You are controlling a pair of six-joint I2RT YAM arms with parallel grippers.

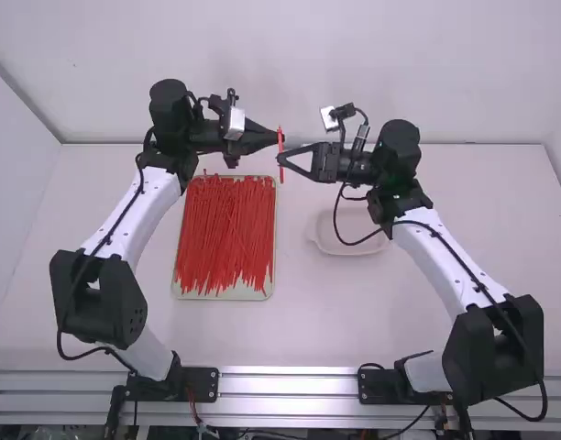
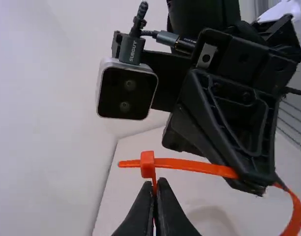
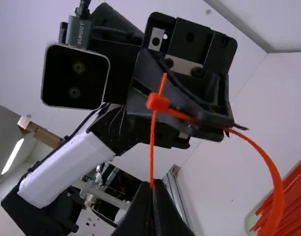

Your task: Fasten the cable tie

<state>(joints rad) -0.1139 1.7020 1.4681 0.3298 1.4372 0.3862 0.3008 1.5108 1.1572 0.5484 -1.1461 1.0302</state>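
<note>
Bright even light, soft faint shadows

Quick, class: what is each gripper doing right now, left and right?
Left gripper: fingers closed on the red cable tie.
Right gripper: fingers closed on the same cable tie.

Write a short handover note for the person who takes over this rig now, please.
Left gripper: fingers shut on the cable tie, right next to its head.
Right gripper: fingers shut on the strap farther along.
Both hold it in the air by the tray of spare ties.
Done: the tip is through the head; a loop is formed.
Left: probably pull the strap through, as the loop looks wide.
</note>
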